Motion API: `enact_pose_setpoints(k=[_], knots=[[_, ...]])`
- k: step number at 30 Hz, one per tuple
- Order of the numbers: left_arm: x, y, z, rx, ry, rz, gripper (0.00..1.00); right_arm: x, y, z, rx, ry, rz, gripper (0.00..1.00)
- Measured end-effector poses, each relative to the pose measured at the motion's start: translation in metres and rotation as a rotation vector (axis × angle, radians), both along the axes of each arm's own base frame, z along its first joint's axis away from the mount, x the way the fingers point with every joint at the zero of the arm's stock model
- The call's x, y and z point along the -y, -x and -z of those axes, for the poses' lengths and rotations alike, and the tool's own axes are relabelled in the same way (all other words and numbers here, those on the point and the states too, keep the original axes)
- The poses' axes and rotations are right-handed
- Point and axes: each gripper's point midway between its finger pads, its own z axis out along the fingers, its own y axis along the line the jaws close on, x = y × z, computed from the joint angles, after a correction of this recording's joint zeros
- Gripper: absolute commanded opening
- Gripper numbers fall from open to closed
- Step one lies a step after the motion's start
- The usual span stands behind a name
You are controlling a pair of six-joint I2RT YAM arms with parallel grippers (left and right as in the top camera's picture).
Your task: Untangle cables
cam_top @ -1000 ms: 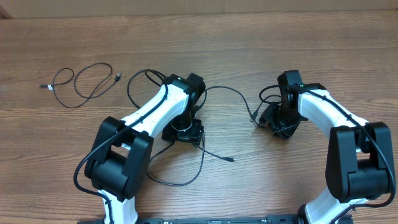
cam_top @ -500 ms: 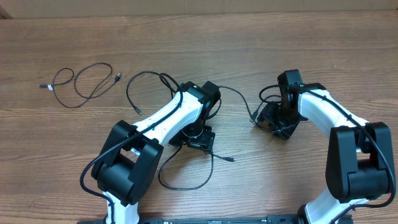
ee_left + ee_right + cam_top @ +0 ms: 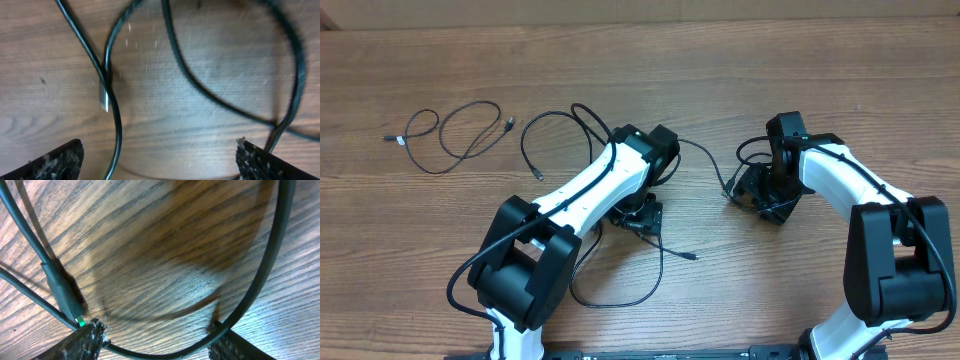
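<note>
From above, I see a wooden table (image 3: pixel 720 60) with two arms reaching in from the near edge. At the far left, well apart from both arms, lies a loose cable (image 3: pixel 440 130) in two open loops with a small plug at each end. The tangled cable (image 3: pixel 698 150) is in the middle. It makes one loop beside the left arm, runs across to the right arm, and makes another loop on the near side, ending in a small plug (image 3: pixel 692 257). The left gripper (image 3: pixel 638 215) hangs over the middle of this tangle. The right gripper (image 3: pixel 752 195) is low at the right end of the cable.

In the left wrist view, the left gripper (image 3: pixel 159 155) is wide open. Its two fingers (image 3: pixel 57 162) show only in the bottom corners, and nothing is held between them. Under it, black strands of the cable (image 3: pixel 116 125) cross on the wood, and a short metal plug (image 3: pixel 104 97) lies against one strand.

In the right wrist view, the fingers (image 3: pixel 82 342) of the right gripper (image 3: pixel 157 340) also stand apart. A strand of the cable (image 3: pixel 260 275) curves down and passes between the two tips, but they do not pinch it. Just beside the left tip lies a black plug (image 3: pixel 60 292) with a green end.
</note>
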Motion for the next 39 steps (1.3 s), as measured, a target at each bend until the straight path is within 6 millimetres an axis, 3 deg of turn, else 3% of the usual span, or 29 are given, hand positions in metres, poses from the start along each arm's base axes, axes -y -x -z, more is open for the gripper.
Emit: enact_pose_setpoints(k=[7, 10, 17, 21, 30, 39], knots=[[0.001, -0.007, 0.001, 0.029, 0.001, 0.003, 0.92, 0.000, 0.000, 0.000, 0.000, 0.000, 0.000, 0.67], [0.003, -0.010, 0.003, 0.049, 0.007, -0.012, 0.99, 0.000, 0.000, 0.000, 0.000, 0.000, 0.000, 0.67], [0.039, -0.026, 0.016, 0.104, 0.191, -0.023, 0.96, 0.000, 0.000, 0.000, 0.001, 0.000, 0.000, 0.68], [0.043, -0.026, 0.016, 0.099, 0.209, -0.036, 0.95, 0.000, 0.000, 0.000, 0.001, 0.000, 0.001, 0.68], [-0.001, -0.018, 0.013, 0.080, 0.023, -0.070, 0.94, -0.001, -0.001, 0.000, 0.002, -0.003, 0.003, 0.70], [-0.035, -0.031, 0.016, 0.053, 0.027, -0.107, 0.83, -0.001, -0.001, 0.000, 0.003, -0.004, 0.003, 0.71]])
